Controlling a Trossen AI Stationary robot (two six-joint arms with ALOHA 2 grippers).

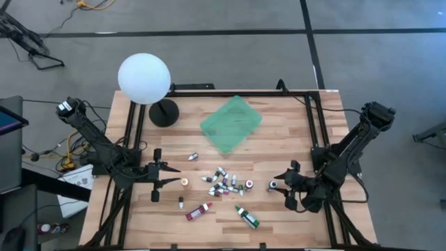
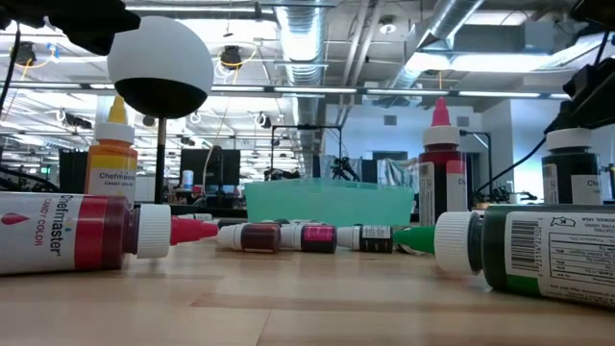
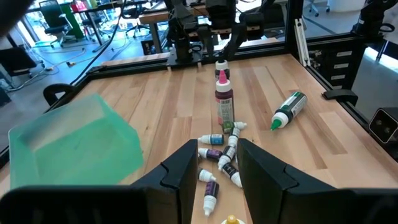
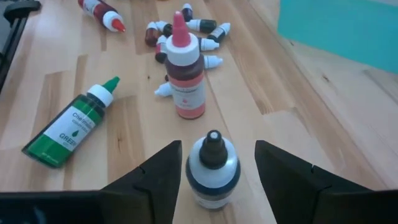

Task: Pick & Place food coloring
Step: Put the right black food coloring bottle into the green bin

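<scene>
the right gripper (image 4: 214,171) is standing with its jaws wide around an upright dark bottle (image 4: 212,167), not gripping it. the bottle is looking light, stiff and slick; it is best pinched at the body. the left gripper (image 3: 214,171) is waiting half open near the scattered bottles (image 1: 223,183).

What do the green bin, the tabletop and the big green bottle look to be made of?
Green bin: probably thin plastic, frosted and translucent, since light shows through its walls.
Tabletop: wood, butcher-block style, with visible glued strips and grain, matte to satin.
Green bottle: likely soft squeeze plastic with a white collar, green tip and printed label.
</scene>
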